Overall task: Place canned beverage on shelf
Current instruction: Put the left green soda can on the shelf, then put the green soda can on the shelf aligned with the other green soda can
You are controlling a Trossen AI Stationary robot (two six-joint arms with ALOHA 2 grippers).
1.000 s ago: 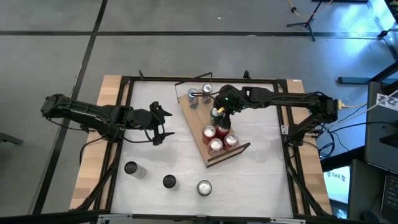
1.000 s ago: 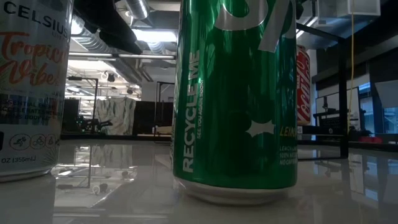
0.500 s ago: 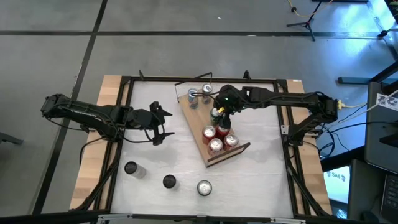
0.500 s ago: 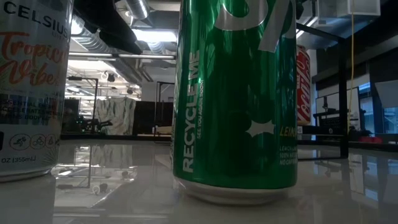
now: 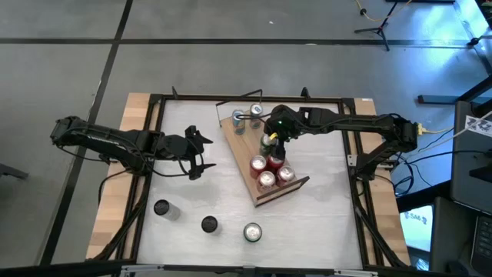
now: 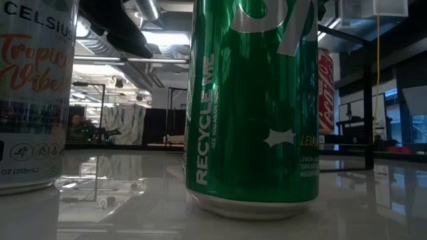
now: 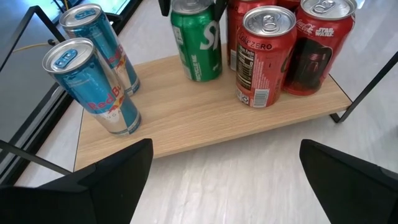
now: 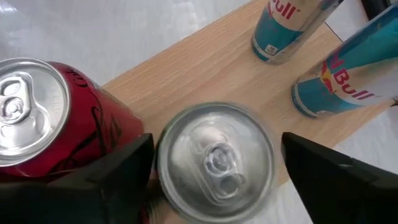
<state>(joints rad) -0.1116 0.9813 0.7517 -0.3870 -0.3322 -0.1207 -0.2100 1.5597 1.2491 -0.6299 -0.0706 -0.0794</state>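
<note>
While the left arm waits over the left half of the bench [image 5: 192, 196], its left gripper [image 5: 201, 155] hangs spread wide with nothing between its fingers, facing the shelf [image 7: 205, 121] from a short way off. Near the bench's front edge stand three loose cans — a white one [image 5: 161, 208], a dark-topped one [image 5: 209, 224] and a silver-topped one [image 5: 252, 231] — well apart from the shelf.

Right of centre the shelf lies slantwise on the bench, a light-wood board with a thin black wire frame [image 5: 231, 108] at its far end. Two blue Red Bull cans [image 7: 93, 78] stand upright by that frame. A green can [image 7: 196, 38] stands upright on the board at mid-length, just beside a cluster of four red cola cans [image 5: 269, 169] nearer the front end.

Directly above the green can hovers the right gripper [image 5: 270, 141], reaching in from the right side of the bench. Its wrist view looks straight down on the can's silver lid [image 8: 214, 162], with one dark finger [image 8: 106, 177] on either side; the fingers stand a little wider than the can (a narrow gap shows on each side), so the can rests on the shelf by itself — not gripped.
</note>
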